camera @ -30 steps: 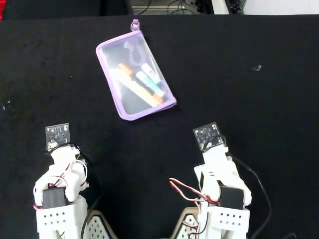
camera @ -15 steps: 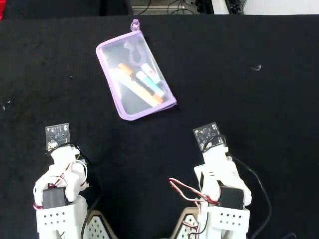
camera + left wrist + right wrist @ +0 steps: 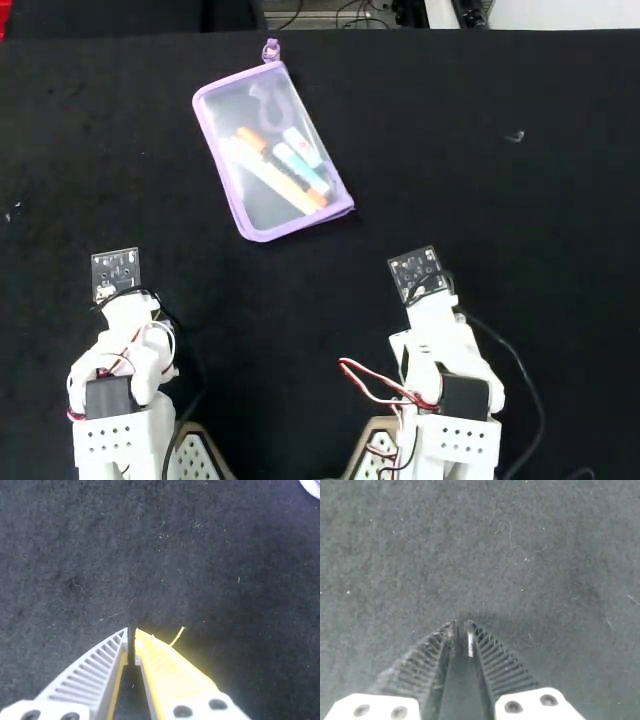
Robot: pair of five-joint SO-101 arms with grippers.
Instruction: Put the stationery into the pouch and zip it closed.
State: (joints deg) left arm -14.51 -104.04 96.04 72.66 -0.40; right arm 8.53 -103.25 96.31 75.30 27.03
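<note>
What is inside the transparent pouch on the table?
Through the clear side of the pouch, several pens and markers show, lying together, one with an orange end. Whether anything lies beneath them cannot be seen.

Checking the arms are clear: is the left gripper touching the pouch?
Apart. The high view shows bare table between the pouch and both arms; the left wrist view has the left gripper over bare table.

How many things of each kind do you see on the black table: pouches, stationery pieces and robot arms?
pouch: 1
stationery pieces, inside the pouch: about 4 (they overlap, so the count is not sure)
robot arms: 2
Total: about 7
</note>
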